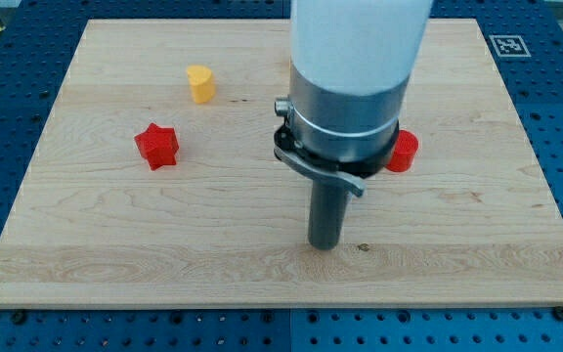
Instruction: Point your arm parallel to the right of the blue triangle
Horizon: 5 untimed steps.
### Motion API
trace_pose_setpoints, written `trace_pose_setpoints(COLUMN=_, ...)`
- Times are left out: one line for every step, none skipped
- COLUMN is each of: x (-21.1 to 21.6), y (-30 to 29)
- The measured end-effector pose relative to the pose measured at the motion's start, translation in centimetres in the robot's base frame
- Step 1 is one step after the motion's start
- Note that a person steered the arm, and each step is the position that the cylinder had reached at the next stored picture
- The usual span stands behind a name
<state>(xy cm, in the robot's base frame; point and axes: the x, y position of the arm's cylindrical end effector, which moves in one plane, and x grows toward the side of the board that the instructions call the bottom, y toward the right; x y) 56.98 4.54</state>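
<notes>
No blue triangle shows in the camera view; it may be hidden behind the arm. My tip (324,243) rests on the wooden board (115,235) at the lower middle. A red round block (403,151) pokes out from behind the arm's body at the view's right, above and right of my tip. A red star block (156,146) lies far to the left of my tip. A yellow heart-shaped block (200,83) sits at the upper left.
The arm's white and metal body (355,78) covers the board's upper middle. A black-and-white marker tag (507,44) is at the board's top right corner. A blue perforated table surrounds the board.
</notes>
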Motion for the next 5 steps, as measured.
trace_pose_setpoints(x=1.1, y=3.9)
trace_pose_setpoints(x=1.2, y=4.5)
trace_pose_setpoints(x=1.0, y=5.3)
trace_pose_setpoints(x=-0.5, y=5.8)
trace_pose_setpoints(x=-0.6, y=5.8)
